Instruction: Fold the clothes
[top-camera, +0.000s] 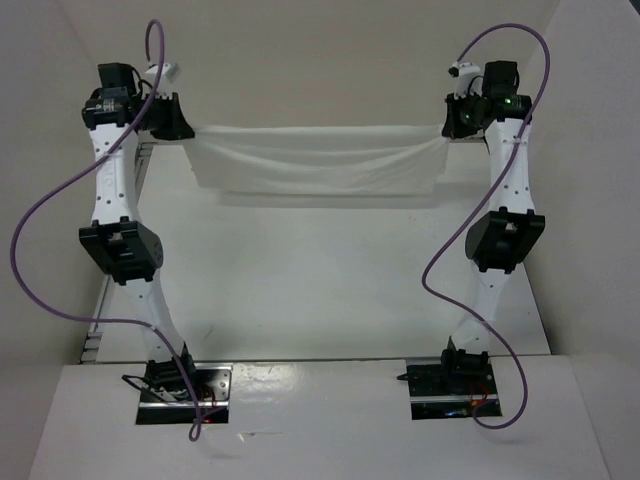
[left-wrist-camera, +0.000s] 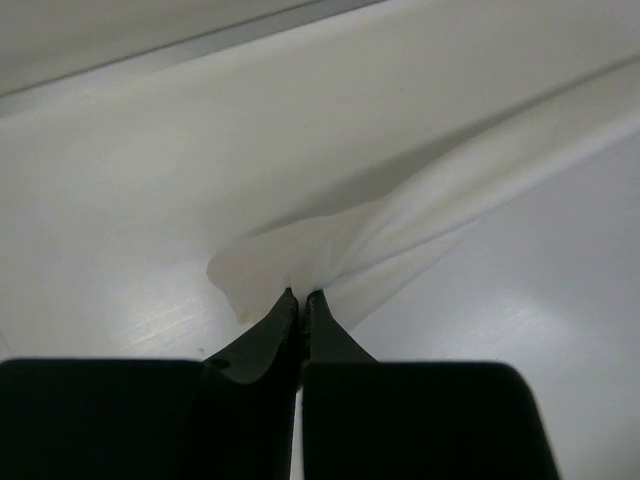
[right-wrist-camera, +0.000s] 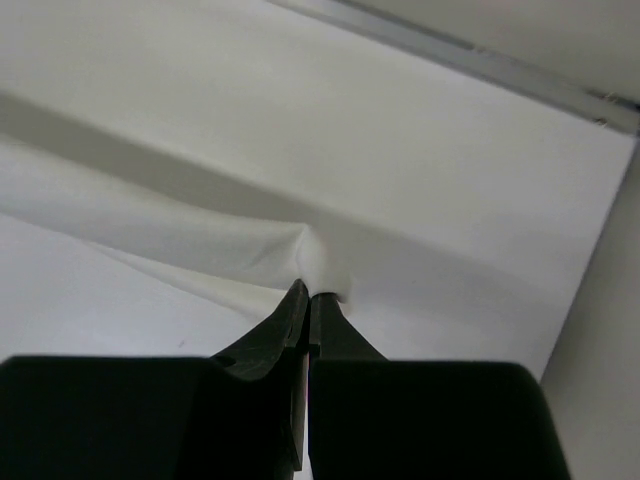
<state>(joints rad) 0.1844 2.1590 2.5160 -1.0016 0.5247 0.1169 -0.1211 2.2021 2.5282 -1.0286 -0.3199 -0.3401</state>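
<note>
Top external: clothes (top-camera: 318, 165) corners behind jaws

White garment (top-camera: 318, 160) hangs stretched along the tabletop's (top-camera: 330, 290) far edge, blocking passage there. Open surface runs toward the near edge.

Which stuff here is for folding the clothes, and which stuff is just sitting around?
For the job:
- clothes, white, stretched between the arms
- left gripper, pinching one end
- right gripper, pinching the other end

Just there:
- purple cables on the arms
- table
</note>
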